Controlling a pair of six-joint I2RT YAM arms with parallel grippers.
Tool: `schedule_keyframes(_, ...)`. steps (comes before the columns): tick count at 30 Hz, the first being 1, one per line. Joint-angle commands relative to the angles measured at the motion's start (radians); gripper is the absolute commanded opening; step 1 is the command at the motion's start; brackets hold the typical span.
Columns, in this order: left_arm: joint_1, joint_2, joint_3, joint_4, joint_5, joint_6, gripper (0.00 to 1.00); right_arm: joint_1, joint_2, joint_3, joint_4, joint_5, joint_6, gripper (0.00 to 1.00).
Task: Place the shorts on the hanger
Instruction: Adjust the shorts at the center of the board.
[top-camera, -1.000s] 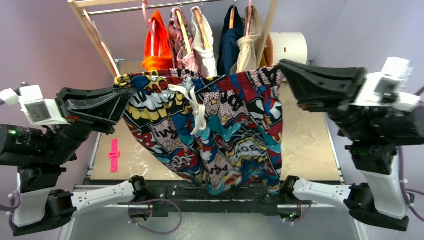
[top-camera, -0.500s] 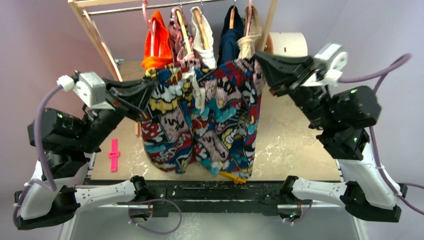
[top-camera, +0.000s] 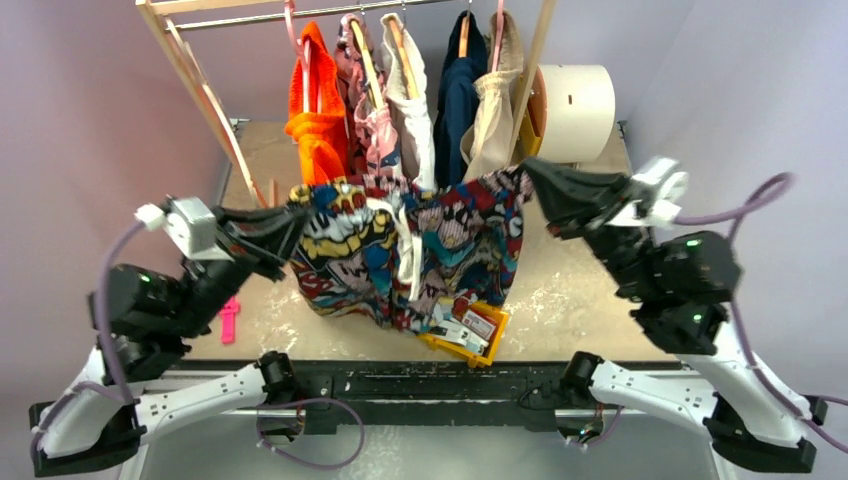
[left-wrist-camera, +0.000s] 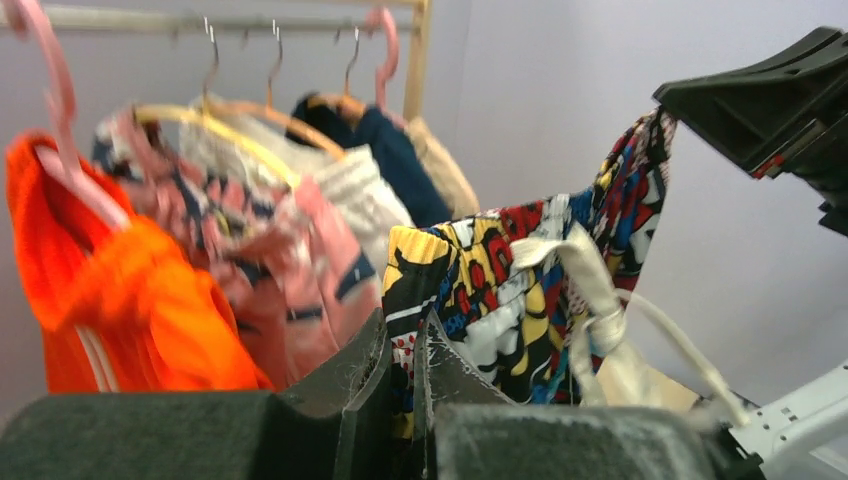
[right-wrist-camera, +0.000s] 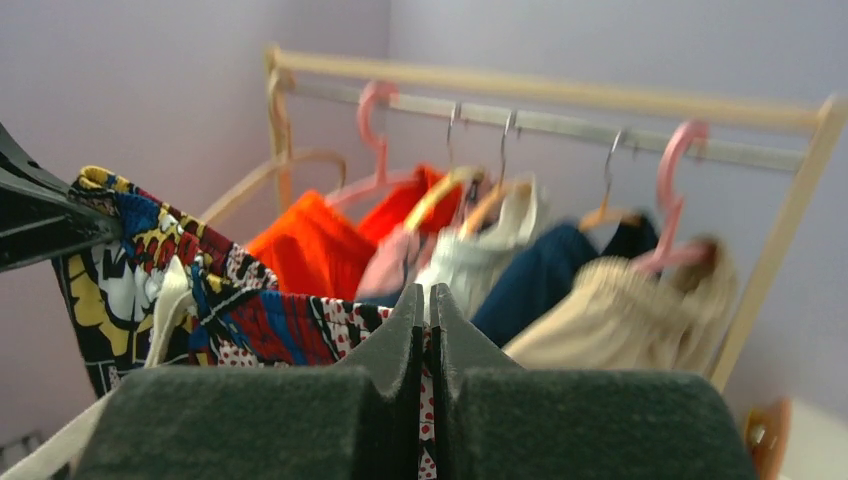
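The comic-print shorts (top-camera: 410, 250) hang by the waistband between my two grippers, above the table's middle; the white drawstring dangles down the front. My left gripper (top-camera: 297, 213) is shut on the waistband's left corner, with cloth pinched between its fingers in the left wrist view (left-wrist-camera: 405, 325). My right gripper (top-camera: 528, 172) is shut on the right corner, with red-dotted cloth between its fingers in the right wrist view (right-wrist-camera: 427, 293). A thin pale hanger (right-wrist-camera: 262, 178) seems to hang at the rack's left end, behind the shorts; it is blurred.
A wooden clothes rack (top-camera: 205, 95) at the back holds orange (top-camera: 318, 120), pink, white, navy and beige garments on hangers. A yellow tray (top-camera: 478, 340) lies under the shorts' hem. A pink clip (top-camera: 229, 320) lies at the front left. A white roll (top-camera: 575, 100) stands at the back right.
Both grippers have drawn closer together, swung toward the rack and then come lower and nearer with the shorts. The waistband now sags, and the yellow tray shows under the hem.
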Motion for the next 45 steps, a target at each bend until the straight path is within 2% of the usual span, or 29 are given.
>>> schedule_keyframes(1,0.005,-0.153,-0.287,0.033,-0.053,-0.227,0.0,-0.002,-0.095,-0.229,0.02,0.073,0.176,0.0)
schedule_keyframes(5,0.006,-0.286,-0.534,0.048,-0.06,-0.397,0.0,-0.002,-0.192,-0.429,-0.003,0.054,0.351,0.0)
schedule_keyframes(14,0.005,-0.477,-0.828,0.08,-0.123,-0.716,0.0,-0.002,-0.355,-0.689,-0.092,0.081,0.603,0.0)
schedule_keyframes(21,0.005,-0.435,-0.926,0.127,-0.095,-0.799,0.0,-0.002,-0.387,-0.767,-0.094,-0.019,0.669,0.0)
schedule_keyframes(25,0.005,-0.361,-0.964,0.184,-0.016,-0.819,0.08,-0.002,-0.403,-0.795,-0.102,-0.124,0.689,0.0)
schedule_keyframes(31,0.005,-0.28,-0.987,0.209,0.042,-0.856,0.17,-0.002,-0.426,-0.813,-0.176,-0.27,0.737,0.0)
schedule_keyframes(35,0.005,-0.278,-0.968,0.145,0.024,-0.866,0.17,-0.002,-0.418,-0.776,-0.267,-0.313,0.728,0.0)
schedule_keyframes(38,0.005,-0.292,-0.932,0.084,0.008,-0.854,0.12,-0.003,-0.419,-0.757,-0.302,-0.301,0.73,0.0)
schedule_keyframes(41,0.005,-0.32,-0.862,0.056,-0.035,-0.785,0.0,-0.003,-0.422,-0.743,-0.252,-0.268,0.711,0.0)
schedule_keyframes(45,0.005,-0.298,-0.656,0.076,-0.109,-0.55,0.0,-0.002,-0.349,-0.593,-0.246,-0.193,0.561,0.0)
